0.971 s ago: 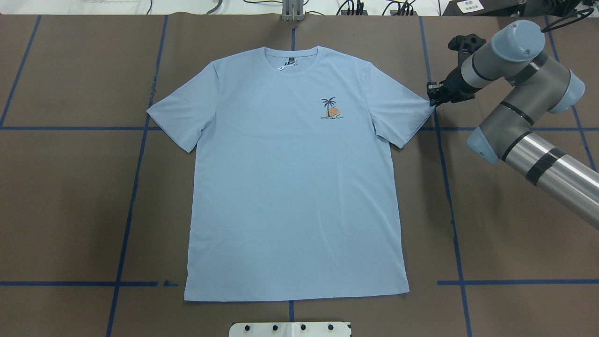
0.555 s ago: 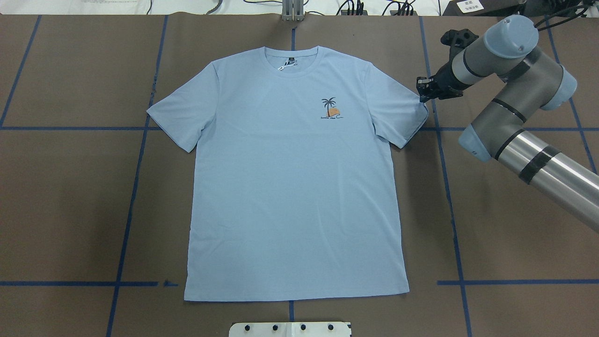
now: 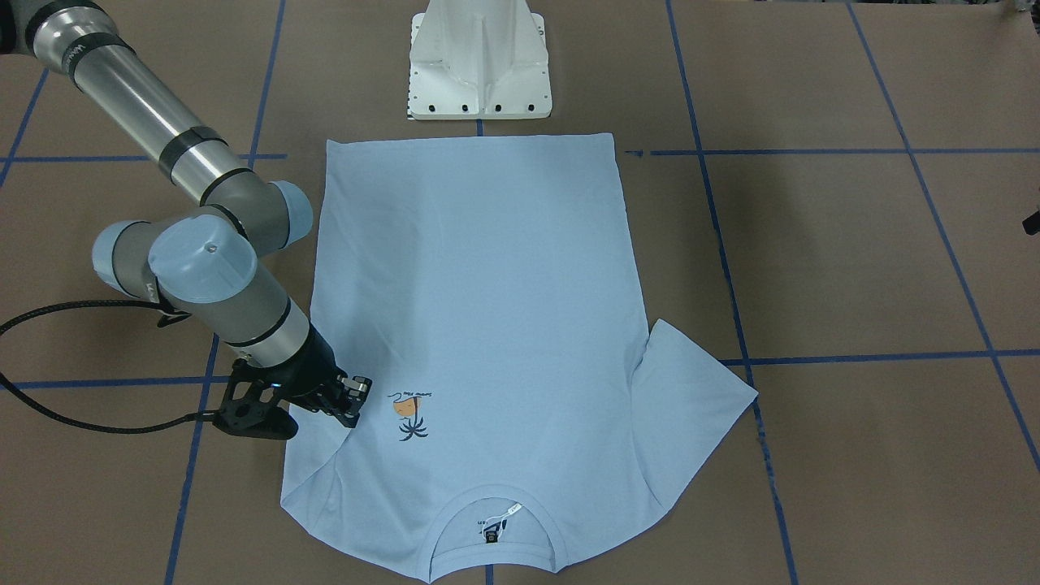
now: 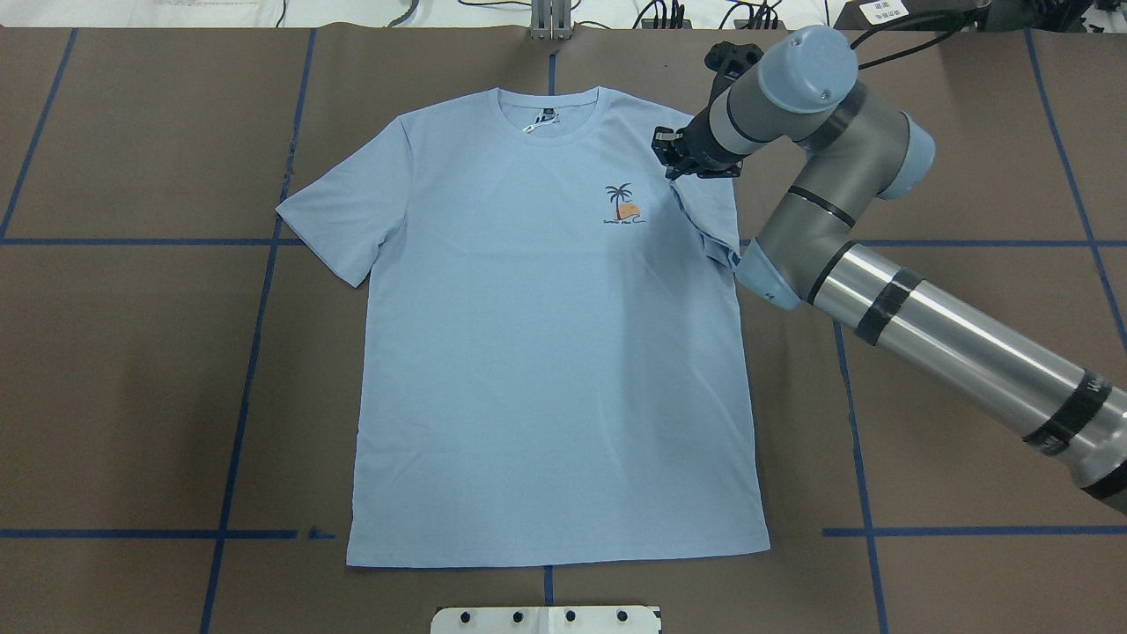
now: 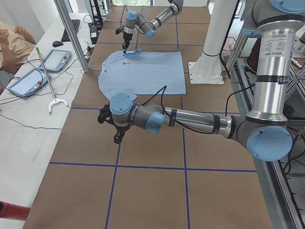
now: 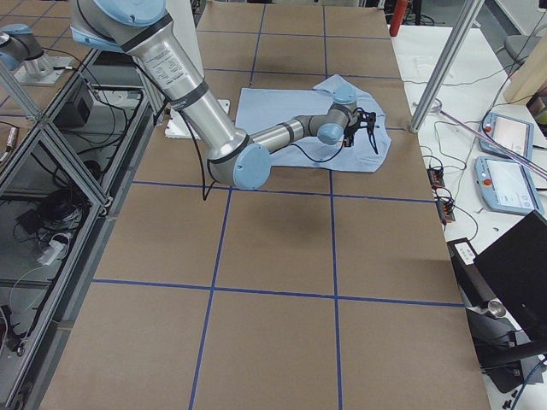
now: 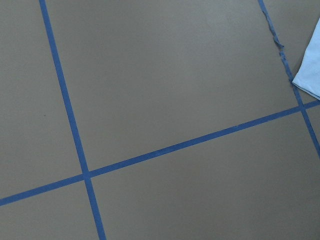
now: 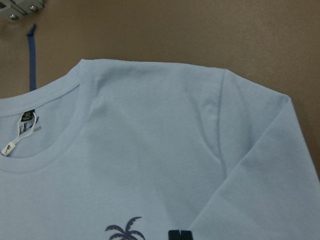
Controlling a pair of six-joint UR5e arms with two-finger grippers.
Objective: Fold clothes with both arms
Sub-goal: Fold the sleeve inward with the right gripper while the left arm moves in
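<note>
The light blue T-shirt lies flat, front up, collar toward the far edge. My right gripper is shut on the tip of the shirt's right sleeve. It holds the tip lifted over the chest, just right of the palm print. In the right wrist view the sleeve fabric rises to the fingertips. The other sleeve lies spread flat. My left gripper hangs above bare table away from the shirt; I cannot tell whether it is open or shut. Its wrist view catches only a shirt corner.
The white pedestal base stands just beyond the shirt's hem. Blue tape lines cross the brown table cover. A black cable loops off the right wrist. A person and two tablets are at the side bench.
My right gripper has moved left from the table's right part to over the chest, carrying the sleeve tip inward so the sleeve now folds over the shirt body.
</note>
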